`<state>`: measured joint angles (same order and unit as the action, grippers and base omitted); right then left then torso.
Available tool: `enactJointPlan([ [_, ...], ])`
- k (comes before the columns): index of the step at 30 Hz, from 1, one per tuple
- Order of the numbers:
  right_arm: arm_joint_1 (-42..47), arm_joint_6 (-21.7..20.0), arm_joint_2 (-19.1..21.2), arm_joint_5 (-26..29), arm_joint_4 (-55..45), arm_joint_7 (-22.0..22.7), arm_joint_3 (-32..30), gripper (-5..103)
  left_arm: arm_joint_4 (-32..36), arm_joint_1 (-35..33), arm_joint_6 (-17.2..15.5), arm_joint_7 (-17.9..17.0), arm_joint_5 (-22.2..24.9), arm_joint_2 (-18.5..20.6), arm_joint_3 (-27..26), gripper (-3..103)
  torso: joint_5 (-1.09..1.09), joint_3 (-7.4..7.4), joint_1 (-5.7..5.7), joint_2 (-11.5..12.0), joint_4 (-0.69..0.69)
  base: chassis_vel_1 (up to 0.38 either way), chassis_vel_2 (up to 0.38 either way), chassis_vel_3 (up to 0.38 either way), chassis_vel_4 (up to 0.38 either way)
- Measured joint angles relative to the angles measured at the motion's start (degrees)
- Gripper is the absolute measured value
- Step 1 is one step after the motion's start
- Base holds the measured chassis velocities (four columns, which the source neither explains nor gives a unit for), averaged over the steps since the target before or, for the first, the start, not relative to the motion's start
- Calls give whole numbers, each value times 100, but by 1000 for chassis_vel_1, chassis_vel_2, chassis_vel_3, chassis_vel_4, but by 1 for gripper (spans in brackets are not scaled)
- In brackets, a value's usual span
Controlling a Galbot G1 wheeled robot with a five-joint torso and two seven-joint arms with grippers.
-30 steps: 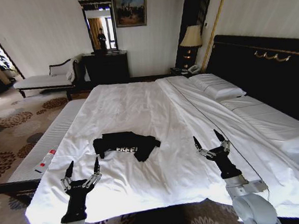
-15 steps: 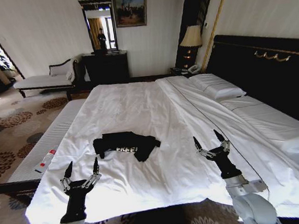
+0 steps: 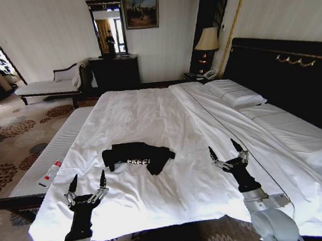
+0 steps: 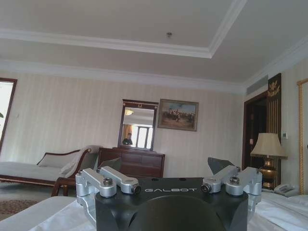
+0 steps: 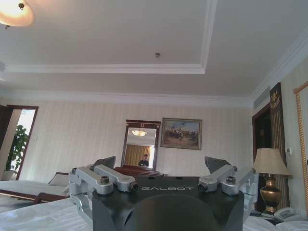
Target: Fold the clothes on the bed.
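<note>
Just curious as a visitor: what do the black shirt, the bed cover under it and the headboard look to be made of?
The T-shirt looks like soft matte knit cloth: it lies limp and bunched. The duvet looks like smooth white woven fabric, probably cotton, with fine creases. The headboard seems dark polished wood or padded panel; its faint sheen leaves that open.

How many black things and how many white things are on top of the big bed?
Black: 1, the crumpled black short-sleeved T-shirt with small white lettering.
White: 3, the white duvet spread across the bed and 2 white pillows, one by the headboard and one nearer.
Total: 4 things on the bed.
</note>
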<state>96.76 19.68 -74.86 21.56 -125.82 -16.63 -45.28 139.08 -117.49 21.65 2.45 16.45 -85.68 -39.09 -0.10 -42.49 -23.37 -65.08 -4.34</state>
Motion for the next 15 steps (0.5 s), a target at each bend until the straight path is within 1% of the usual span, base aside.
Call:
enactJointPlan([
  [8,16,41,-7,-7,-3,-69,-5,100,-5,9,2,-3,5,16,-37,100,0,0,1,0,0,0,0,0,0],
  [12,15,49,-9,-9,-3,-75,-4,100,4,12,-5,-3,12,26,-50,100,1,0,1,0,0,25,65,-34,-85],
  [15,14,51,-9,-9,-3,-77,-4,100,12,17,-21,-4,15,36,-60,100,1,0,0,0,0,65,148,-70,-155],
])
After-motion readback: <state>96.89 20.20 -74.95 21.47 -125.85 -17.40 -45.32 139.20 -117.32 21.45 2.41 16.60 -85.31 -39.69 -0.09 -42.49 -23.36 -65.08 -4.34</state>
